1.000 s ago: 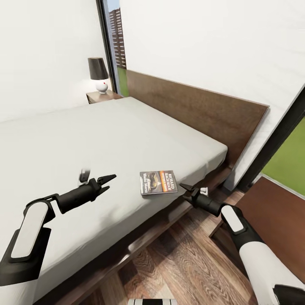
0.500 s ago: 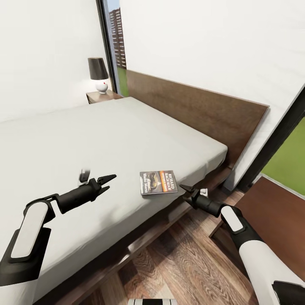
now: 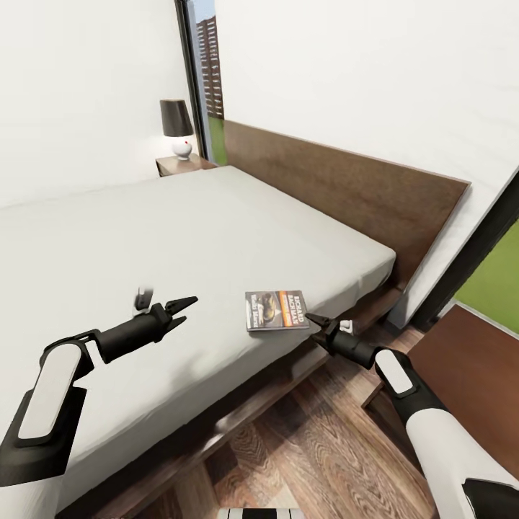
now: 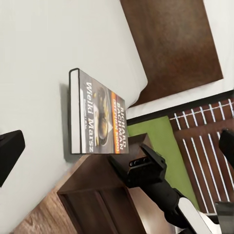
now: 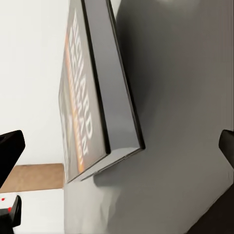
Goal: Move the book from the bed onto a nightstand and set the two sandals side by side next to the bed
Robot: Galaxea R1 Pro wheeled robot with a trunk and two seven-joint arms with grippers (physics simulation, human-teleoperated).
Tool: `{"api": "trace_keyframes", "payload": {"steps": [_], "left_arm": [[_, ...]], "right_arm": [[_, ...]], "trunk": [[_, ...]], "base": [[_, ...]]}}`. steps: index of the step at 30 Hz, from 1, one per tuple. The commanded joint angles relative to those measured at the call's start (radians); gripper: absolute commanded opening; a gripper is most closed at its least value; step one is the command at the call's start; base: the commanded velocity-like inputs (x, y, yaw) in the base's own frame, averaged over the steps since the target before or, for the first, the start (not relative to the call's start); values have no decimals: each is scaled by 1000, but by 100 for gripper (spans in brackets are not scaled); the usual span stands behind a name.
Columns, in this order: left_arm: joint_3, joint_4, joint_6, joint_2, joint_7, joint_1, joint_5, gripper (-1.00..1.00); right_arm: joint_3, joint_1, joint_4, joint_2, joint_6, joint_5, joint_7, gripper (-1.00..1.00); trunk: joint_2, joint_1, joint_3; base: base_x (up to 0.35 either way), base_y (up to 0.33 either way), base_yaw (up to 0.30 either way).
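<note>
Right end effector [image 3: 315, 321] reached low beside the bed [image 3: 108, 238], fingers spread, book [image 3: 276, 310] flat just ahead, left end effector [image 3: 180, 305] spread above mattress, well apart.

Matt grey mattress [image 3: 180, 238]; glossy book [image 3: 277, 310]; headboard [image 3: 346, 184] seemingly wood

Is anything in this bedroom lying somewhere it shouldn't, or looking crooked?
Only the book: it lies flat near the edge of the bed, slightly askew to that edge. The lamp stands upright.
</note>
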Motion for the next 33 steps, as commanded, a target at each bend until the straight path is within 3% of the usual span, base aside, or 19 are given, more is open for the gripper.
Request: {"api": "trace_keyframes", "payload": {"steps": [1,33], "left_arm": [[1,0,4,0,6,-1,7,100],[2,2,-5,1,9,24,3,100]], "right_arm": [[-3,0,0,0,6,0,1,100],[0,0,-13,6,3,4,1,100]], "trunk": [[0,0,0],[0,0,4]], "base": [[0,0,173],[13,0,20]]}}
